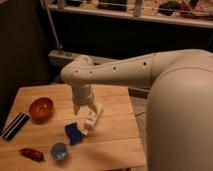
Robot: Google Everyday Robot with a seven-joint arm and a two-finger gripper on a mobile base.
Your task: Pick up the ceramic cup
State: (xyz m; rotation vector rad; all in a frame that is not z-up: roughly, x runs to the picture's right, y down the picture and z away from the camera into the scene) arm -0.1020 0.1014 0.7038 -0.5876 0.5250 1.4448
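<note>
Gripper (84, 108) pictured hovering just right of dark blue block (74, 133); it is partly open. Ceramic cup (59, 150) seen upright at block's near-left corner, opposite side from gripper.

The cup (59, 150) is small, round and light blue with a pale inside. It stands upright on the table (116, 146) at the lower left of the frame. The gripper (84, 108) hangs above and right of it, apart.
</note>
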